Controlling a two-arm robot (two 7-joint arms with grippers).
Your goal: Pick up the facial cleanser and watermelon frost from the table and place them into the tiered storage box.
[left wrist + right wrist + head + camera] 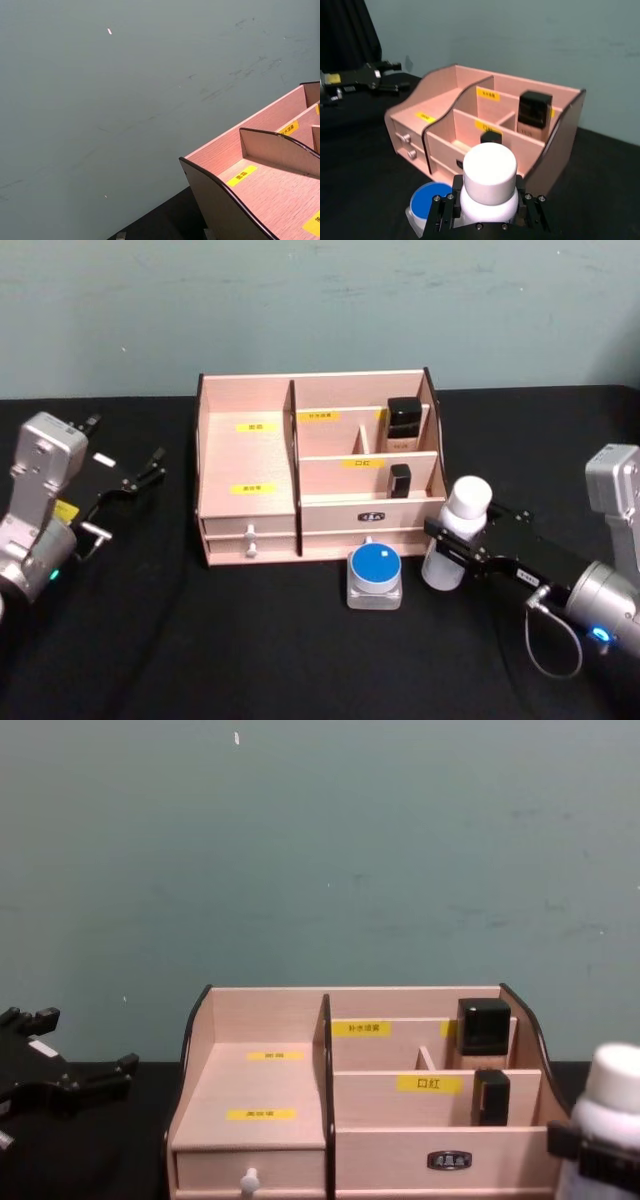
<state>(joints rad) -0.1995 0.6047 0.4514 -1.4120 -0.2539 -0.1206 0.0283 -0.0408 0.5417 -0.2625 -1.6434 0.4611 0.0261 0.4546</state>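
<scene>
The right tool [452,548] is clamped round the facial cleanser [470,498], with the tiered storage box [250,455] just ahead-left of it. Best to lift clear above the front wall, bottle upright, then drift over. The left tool [128,483] is parked left of the box, spread open.

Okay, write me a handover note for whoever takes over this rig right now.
Right gripper: shut on the white cleanser bottle, upright beside the tiered storage box's right front corner; can't tell whether it has left the table.
Left gripper: open, parked left of the box.
Blue-lidded jar: on the table before the drawers, untouched.
Done: bottle grasped.
Left: place the bottle in the box, then the jar.
</scene>
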